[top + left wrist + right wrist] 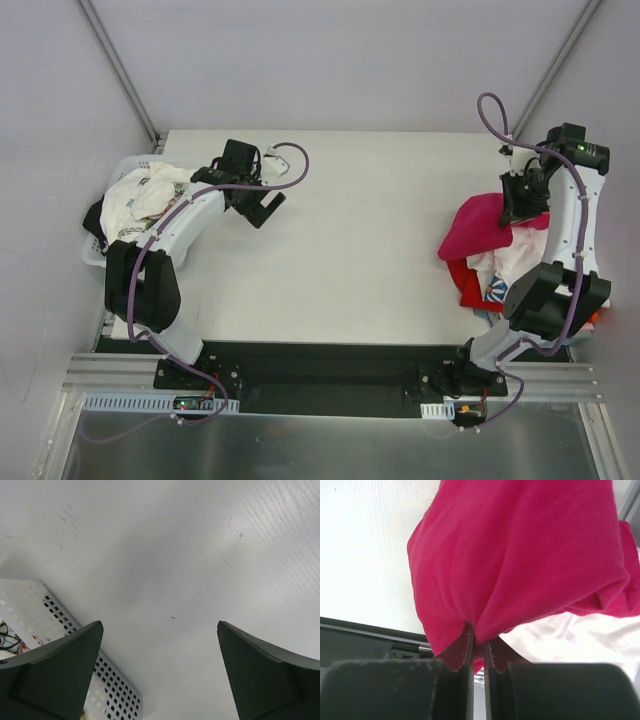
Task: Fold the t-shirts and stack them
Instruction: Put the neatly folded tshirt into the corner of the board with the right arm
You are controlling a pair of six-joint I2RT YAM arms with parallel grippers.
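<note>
My right gripper is shut on the crimson-magenta t-shirt and holds it up over the pile at the table's right edge. In the right wrist view the cloth hangs pinched between the closed fingers. Under it lie a white printed shirt and a red shirt. My left gripper is open and empty above bare table, right of the basket. In the left wrist view its fingers stand wide apart over the table. White printed shirts and a dark one lie in the basket.
A white perforated plastic basket stands at the table's left edge; its wall also shows in the left wrist view. The white table lies between the arms. Grey walls and metal frame posts surround the table.
</note>
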